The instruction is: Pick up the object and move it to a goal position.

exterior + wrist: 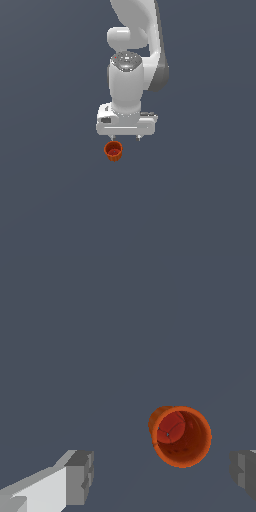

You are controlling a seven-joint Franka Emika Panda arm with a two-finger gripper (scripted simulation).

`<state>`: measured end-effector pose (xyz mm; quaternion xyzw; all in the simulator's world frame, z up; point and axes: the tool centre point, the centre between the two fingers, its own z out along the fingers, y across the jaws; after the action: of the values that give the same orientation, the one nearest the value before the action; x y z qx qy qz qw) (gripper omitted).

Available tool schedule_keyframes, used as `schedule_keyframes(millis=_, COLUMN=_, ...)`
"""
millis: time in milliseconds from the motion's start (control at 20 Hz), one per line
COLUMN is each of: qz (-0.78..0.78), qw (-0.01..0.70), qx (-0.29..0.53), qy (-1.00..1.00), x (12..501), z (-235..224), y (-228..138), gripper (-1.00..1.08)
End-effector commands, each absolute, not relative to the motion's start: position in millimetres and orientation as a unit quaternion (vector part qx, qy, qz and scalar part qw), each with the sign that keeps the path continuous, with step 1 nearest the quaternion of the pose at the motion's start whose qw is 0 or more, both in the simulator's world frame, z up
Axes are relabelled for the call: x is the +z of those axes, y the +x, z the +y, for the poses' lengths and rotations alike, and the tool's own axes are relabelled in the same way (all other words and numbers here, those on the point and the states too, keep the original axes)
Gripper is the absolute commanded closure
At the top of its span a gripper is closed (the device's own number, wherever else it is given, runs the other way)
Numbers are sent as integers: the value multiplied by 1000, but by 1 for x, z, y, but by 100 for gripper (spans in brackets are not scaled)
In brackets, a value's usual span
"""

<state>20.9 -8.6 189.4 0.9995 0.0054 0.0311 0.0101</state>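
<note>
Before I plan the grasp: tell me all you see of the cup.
The cup is small, orange-red, plastic-looking and tapered, with a darker red inside and faint ribs. It stands upright, mouth up, on the plain grey floor. Nothing touches it: the open gripper hangs above, and in the wrist view the cup lies ahead of the fingers.

matt ribbed cup [181, 437], possibly plastic

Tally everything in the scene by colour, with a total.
Orange-red: 1, the cup
White: 1, the arm with its gripper
Total: 2
</note>
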Motion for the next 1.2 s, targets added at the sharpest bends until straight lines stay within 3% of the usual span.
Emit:
schedule_keyframes(millis=0, qz=5, qw=10, qx=31, qy=999, x=189, z=-9, y=21, gripper=-20)
schedule_keyframes(millis=600, qz=6, qw=2, qx=38, qy=999, x=196, z=-6, y=23, gripper=-20)
schedule_keyframes(millis=1150, qz=44, qw=-20, qx=51, qy=998, x=166, z=-13, y=18, gripper=-20)
